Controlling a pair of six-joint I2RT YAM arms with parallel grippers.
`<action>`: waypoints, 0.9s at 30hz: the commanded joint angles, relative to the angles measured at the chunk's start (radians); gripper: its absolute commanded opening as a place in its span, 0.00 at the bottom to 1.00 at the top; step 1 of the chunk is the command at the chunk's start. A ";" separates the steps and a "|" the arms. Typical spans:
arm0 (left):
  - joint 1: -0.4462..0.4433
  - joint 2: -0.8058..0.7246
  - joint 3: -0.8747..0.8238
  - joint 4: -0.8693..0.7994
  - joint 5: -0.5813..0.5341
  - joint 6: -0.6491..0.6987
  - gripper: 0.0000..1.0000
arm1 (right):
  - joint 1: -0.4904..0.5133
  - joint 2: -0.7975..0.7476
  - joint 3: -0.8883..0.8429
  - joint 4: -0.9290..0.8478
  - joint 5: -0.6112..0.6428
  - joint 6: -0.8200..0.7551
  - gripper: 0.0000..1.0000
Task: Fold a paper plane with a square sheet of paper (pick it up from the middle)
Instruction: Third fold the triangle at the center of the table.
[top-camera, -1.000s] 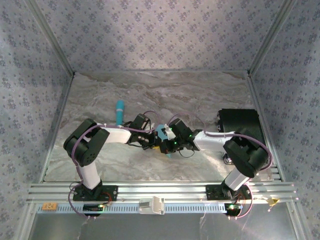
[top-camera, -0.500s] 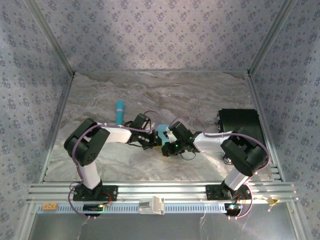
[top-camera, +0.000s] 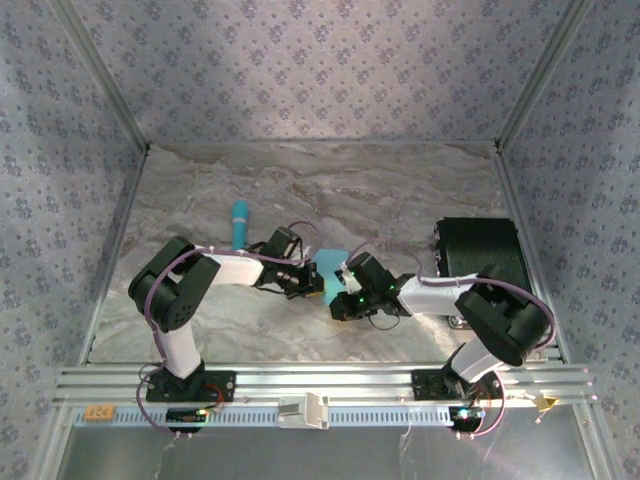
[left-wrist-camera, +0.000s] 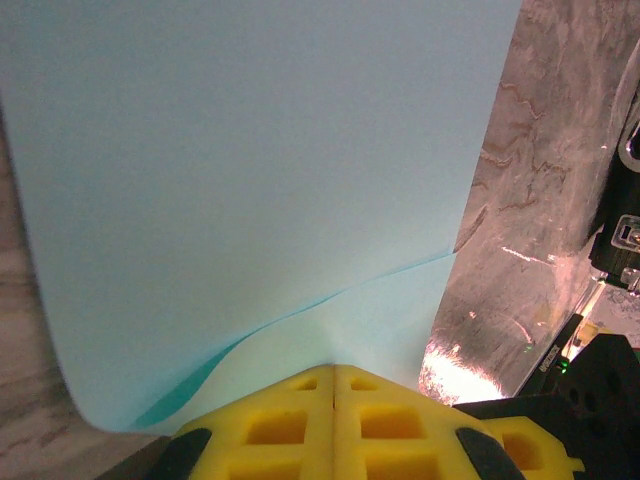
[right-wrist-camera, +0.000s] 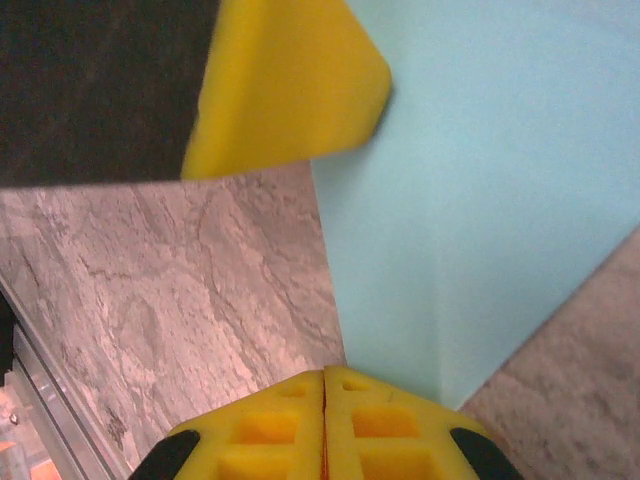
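Left wrist: left gripper (left-wrist-camera: 333, 370) pinches the square sheet of paper (left-wrist-camera: 250, 150).

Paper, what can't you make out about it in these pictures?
- Left wrist: the paper runs off the top and left edges. The shut left gripper hides whether it pinches or just presses.
- Right wrist: same doubt under the shut right gripper. The paper runs off the top and right.
- Top external: a tiny patch between the grippers, too small to read the folds.
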 joint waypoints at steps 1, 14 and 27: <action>0.002 0.042 -0.004 -0.064 -0.047 0.018 0.00 | 0.015 -0.032 -0.054 -0.063 0.006 0.049 0.09; 0.000 0.020 -0.008 -0.053 -0.041 0.022 0.00 | -0.003 -0.119 0.051 -0.111 0.004 0.039 0.09; -0.001 0.020 -0.008 -0.048 -0.045 0.021 0.00 | -0.017 0.102 0.067 -0.048 0.001 0.098 0.09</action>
